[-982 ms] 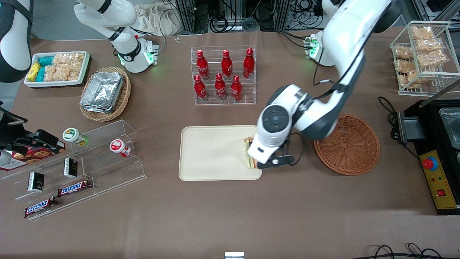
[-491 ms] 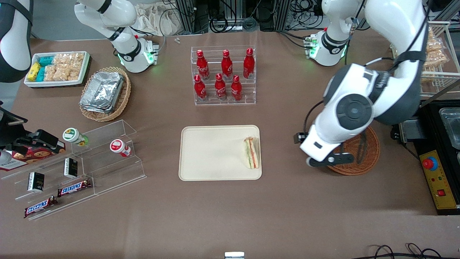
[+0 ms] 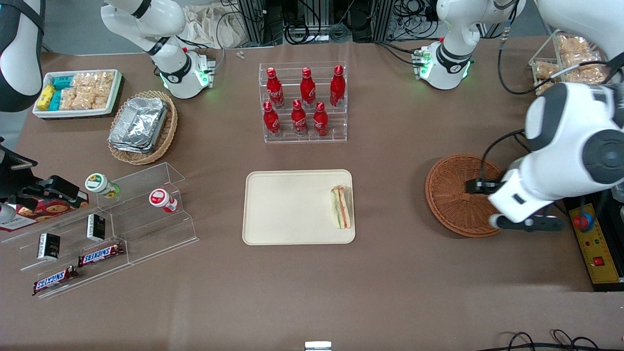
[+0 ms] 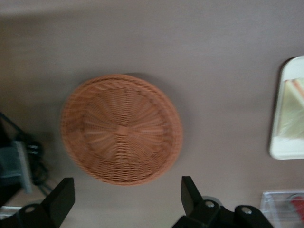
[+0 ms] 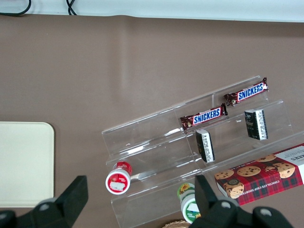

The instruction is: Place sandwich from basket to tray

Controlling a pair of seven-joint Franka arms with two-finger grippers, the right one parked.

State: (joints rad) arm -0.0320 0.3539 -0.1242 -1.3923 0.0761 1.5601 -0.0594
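The sandwich point(image 3: 341, 212) lies on the cream tray point(image 3: 287, 209), by the tray's edge that faces the basket. The round reddish-brown basket point(image 3: 458, 195) has nothing in it. My left gripper point(image 3: 527, 224) hangs above the table at the basket's rim, on the side toward the working arm's end, well away from the sandwich. In the left wrist view the gripper point(image 4: 126, 202) is open with nothing between its fingers; the basket point(image 4: 121, 129) shows whole, and the tray's edge point(image 4: 285, 152) shows with the sandwich point(image 4: 294, 111) on it.
A black control box with a red button point(image 3: 592, 234) stands close beside the gripper. A rack of red bottles point(image 3: 303, 102) stands farther from the front camera than the tray. An acrylic shelf with Snickers bars point(image 3: 97, 229), an oval foil-tray basket point(image 3: 142, 127) and a white snack bin point(image 3: 78, 92) lie toward the parked arm's end.
The gripper let go of the sandwich on the tray, then swung away over the basket toward the working arm's end. The sandwich has stayed where it was set.
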